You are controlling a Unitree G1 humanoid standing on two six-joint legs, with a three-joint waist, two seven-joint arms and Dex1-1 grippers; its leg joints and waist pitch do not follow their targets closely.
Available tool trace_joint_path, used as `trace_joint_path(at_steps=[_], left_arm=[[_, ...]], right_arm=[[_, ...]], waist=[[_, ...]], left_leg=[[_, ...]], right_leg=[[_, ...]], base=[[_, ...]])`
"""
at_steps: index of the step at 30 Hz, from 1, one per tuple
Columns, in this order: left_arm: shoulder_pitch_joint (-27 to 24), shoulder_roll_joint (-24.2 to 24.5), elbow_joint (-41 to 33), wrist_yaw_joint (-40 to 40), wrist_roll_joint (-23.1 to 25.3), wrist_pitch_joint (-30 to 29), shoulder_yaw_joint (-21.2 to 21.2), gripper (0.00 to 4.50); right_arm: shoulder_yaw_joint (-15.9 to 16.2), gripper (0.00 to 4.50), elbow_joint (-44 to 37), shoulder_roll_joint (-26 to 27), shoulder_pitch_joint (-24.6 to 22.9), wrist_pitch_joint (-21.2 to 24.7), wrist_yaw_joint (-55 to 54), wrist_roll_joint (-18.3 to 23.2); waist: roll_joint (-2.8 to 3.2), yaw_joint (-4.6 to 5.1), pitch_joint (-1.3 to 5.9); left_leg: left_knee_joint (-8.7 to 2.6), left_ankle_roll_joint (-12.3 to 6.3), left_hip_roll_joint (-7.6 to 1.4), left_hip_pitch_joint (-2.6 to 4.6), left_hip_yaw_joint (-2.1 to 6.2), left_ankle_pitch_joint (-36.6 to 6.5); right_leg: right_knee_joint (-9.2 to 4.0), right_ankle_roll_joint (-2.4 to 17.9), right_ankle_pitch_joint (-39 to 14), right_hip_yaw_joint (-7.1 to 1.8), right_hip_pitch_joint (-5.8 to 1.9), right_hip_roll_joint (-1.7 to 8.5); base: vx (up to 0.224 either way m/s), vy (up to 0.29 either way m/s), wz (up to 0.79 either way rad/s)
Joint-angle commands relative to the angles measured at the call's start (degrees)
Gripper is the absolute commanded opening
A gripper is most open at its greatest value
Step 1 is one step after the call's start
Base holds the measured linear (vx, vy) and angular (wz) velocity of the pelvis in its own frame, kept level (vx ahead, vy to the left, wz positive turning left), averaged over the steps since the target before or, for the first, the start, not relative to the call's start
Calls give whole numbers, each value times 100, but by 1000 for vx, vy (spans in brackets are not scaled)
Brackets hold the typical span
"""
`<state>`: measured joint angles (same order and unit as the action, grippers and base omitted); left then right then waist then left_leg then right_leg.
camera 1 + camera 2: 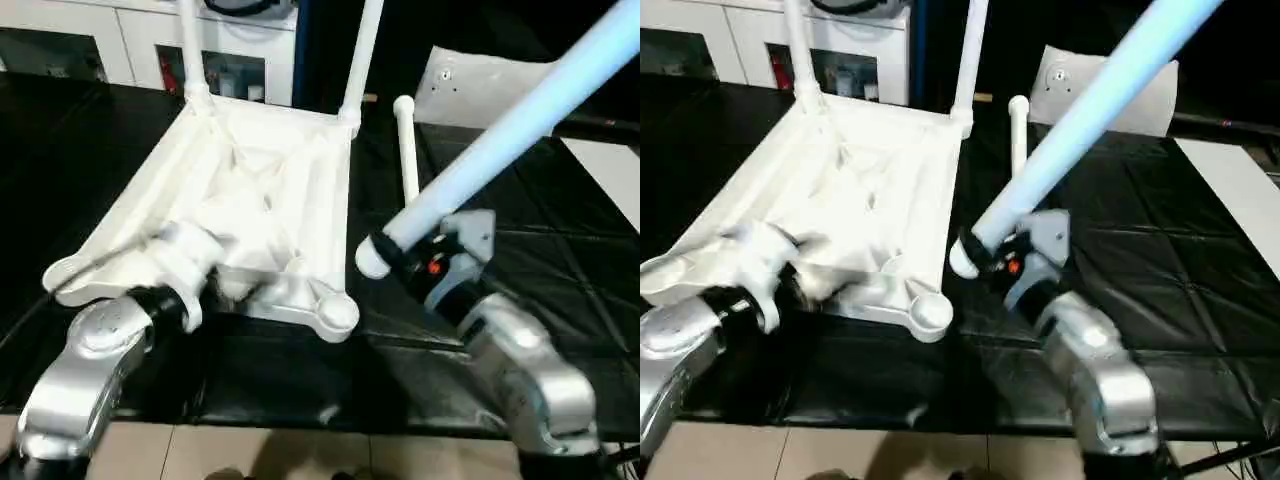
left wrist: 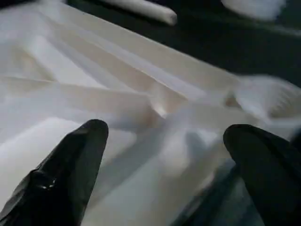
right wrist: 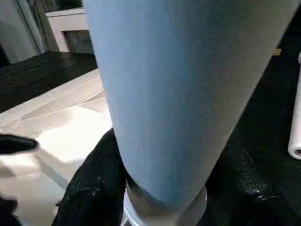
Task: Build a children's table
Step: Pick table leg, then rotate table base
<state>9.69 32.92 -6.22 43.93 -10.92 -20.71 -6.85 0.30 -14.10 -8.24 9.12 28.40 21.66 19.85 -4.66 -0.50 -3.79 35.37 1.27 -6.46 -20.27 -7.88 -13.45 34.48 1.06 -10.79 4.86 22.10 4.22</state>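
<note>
The white tabletop (image 1: 260, 190) lies upside down on the black work surface, ribs facing up. Two legs (image 1: 362, 50) stand upright in its far corner sockets. Its near right socket (image 1: 335, 312) is empty. A third leg (image 1: 405, 150) lies loose just right of the tabletop. My right gripper (image 1: 395, 255) is shut on the thick end of a fourth leg (image 1: 510, 125), which slants up to the right; black fingers (image 3: 101, 165) flank it in the right wrist view. My left gripper (image 2: 169, 136) hangs open over the ribbed underside near the tabletop's near left part (image 1: 215, 270).
A white cabinet (image 1: 120, 40) with dark compartments stands behind the table. A white pillow-like slab (image 1: 480, 85) lies at the back right, and a white board (image 1: 610, 180) at the right edge. The table's front edge and tiled floor (image 1: 300, 450) are below my arms.
</note>
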Motion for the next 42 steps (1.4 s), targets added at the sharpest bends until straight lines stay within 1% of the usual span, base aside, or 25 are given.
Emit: trace_joint_path(at_steps=[1,3,5,7,8,9,10,11,12,13,14,16,17,18,19,20,23,27,29,30,33,34,38,39,42], left_arm=[[273,164,246,613,4,244,-173,416],[485,337,480,991,60,341,-358,401],[676,474,731,1238,250,515,-570,385],[937,542,1136,1455,461,766,-796,366],[1218,503,1588,1681,615,1022,-957,356],[1264,490,1655,1720,626,1044,-977,345],[1389,459,1841,1848,655,1112,-1034,328],[1524,433,2046,2019,680,1198,-1097,328],[1625,427,2192,2100,743,1244,-1159,322],[1725,425,2341,2160,800,1301,-1226,316],[1807,420,2474,2213,846,1371,-1281,304],[1978,381,2736,2331,909,1491,-1370,282],[2059,355,2870,2406,921,1553,-1398,276],[2121,336,2965,2455,928,1573,-1418,269],[2216,296,3129,2560,939,1595,-1436,246],[2229,290,3149,2580,936,1591,-1439,246],[2326,244,3296,2713,932,1594,-1456,223],[2439,179,3511,2856,962,1695,-1483,197],[2472,165,3580,2875,985,1751,-1485,189],[2479,162,3592,2880,991,1756,-1486,170],[2503,153,3639,2889,1022,1792,-1484,161],[2512,148,3657,2897,1031,1797,-1479,153],[2545,144,3734,2887,1097,1843,-1479,117],[2548,134,3752,2887,1090,1856,-1462,93],[2555,112,3779,2891,1070,1879,-1424,83]], right_arm=[[-59,191,27,-148,77,12,142,60],[-57,191,-19,-198,43,36,202,112],[-66,191,-71,-231,3,130,248,193],[-31,191,-85,-287,-20,138,301,188],[19,191,-94,-337,-51,124,349,146],[25,191,-97,-342,-55,124,355,141],[40,191,-102,-353,-63,121,367,133],[52,191,-105,-362,-69,114,377,131],[55,191,-107,-365,-70,114,376,135],[58,191,-108,-374,-72,112,379,137],[62,191,-112,-385,-78,111,388,132],[77,191,-104,-403,-92,86,393,96],[79,191,-104,-406,-99,81,389,90],[78,191,-108,-408,-112,70,381,87],[79,191,-113,-410,-142,43,370,67],[80,191,-114,-410,-146,41,366,63],[82,191,-115,-402,-172,35,349,53],[127,191,-106,-398,-208,-9,351,36],[151,191,-92,-393,-223,-31,351,21],[164,191,-82,-391,-230,-40,355,13],[212,191,-56,-391,-255,-65,368,-23],[223,191,-48,-390,-261,-72,368,-34],[305,191,0,-389,-293,-108,383,-94],[313,191,7,-386,-291,-115,384,-97],[336,191,30,-387,-277,-131,385,-103]], waist=[[116,-11,297],[115,-8,289],[104,-4,273],[88,-23,261],[116,-27,268],[116,-40,279],[137,-37,289],[117,-36,286],[141,-42,304],[129,-38,309],[167,-44,312],[139,-43,331],[139,-45,333],[164,-47,341],[159,-48,348],[157,-55,341],[171,-73,338],[171,-97,317],[173,-116,319],[166,-125,323],[173,-135,328],[158,-137,330],[145,-151,322],[148,-153,325],[144,-153,321]], left_leg=[[-571,-72,-668,49,210,-645],[-583,98,-674,50,210,-924],[-593,196,-669,61,206,-1224],[-591,249,-653,57,210,-1448],[-588,280,-662,61,216,-1458],[-584,294,-658,80,204,-1460],[-595,323,-676,51,221,-1364],[-601,311,-675,43,218,-1348],[-591,335,-684,51,220,-1290],[-590,333,-683,47,216,-1235],[-584,326,-678,43,213,-1174],[-570,292,-690,40,206,-1005],[-567,276,-687,38,203,-936],[-558,265,-682,45,196,-867],[-552,260,-686,44,192,-821],[-553,240,-682,38,184,-792],[-555,244,-704,38,190,-847],[-563,291,-711,49,190,-1091],[-563,290,-713,55,186,-1082],[-566,290,-718,56,187,-1051],[-567,284,-722,54,185,-932],[-565,274,-722,55,181,-902],[-561,243,-715,52,173,-896],[-561,249,-715,52,177,-907],[-566,256,-722,52,180,-924]], right_leg=[[-296,1251,-733,-433,-268,577],[-317,1208,-1045,-446,-261,593],[-350,1104,-1414,-464,-234,594],[-423,914,-2019,-488,-206,617],[-414,902,-2060,-496,-202,627],[-440,847,-2099,-494,-181,613],[-394,917,-1851,-491,-206,622],[-413,908,-1825,-489,-207,615],[-374,975,-1674,-490,-212,630],[-370,1008,-1569,-489,-213,626],[-356,1065,-1412,-486,-222,627],[-323,1177,-1153,-481,-241,633],[-317,1209,-1067,-479,-244,631],[-309,1257,-909,-477,-249,624],[-294,1297,-806,-477,-256,630],[-294,1335,-761,-477,-259,629],[-285,1405,-810,-475,-269,647],[-339,1332,-1252,-485,-254,661],[-342,1313,-1255,-484,-245,656],[-333,1310,-1188,-483,-247,652],[-302,1353,-970,-478,-253,650],[-298,1367,-931,-477,-256,653],[-310,1362,-1018,-481,-257,661],[-311,1342,-1068,-480,-259,662],[-313,1326,-1106,-481,-254,664]], base=[[0,0,0],[0,0,0],[0,0,0],[0,0,0],[0,0,0],[0,0,0],[0,0,0],[0,0,0],[0,0,0],[0,0,0],[0,0,0],[0,0,0],[0,0,0],[0,0,0],[0,0,0],[0,0,0],[0,0,0],[0,0,0],[0,0,0],[0,0,0],[0,0,0],[0,0,0],[0,0,0],[0,0,0],[0,0,0]])
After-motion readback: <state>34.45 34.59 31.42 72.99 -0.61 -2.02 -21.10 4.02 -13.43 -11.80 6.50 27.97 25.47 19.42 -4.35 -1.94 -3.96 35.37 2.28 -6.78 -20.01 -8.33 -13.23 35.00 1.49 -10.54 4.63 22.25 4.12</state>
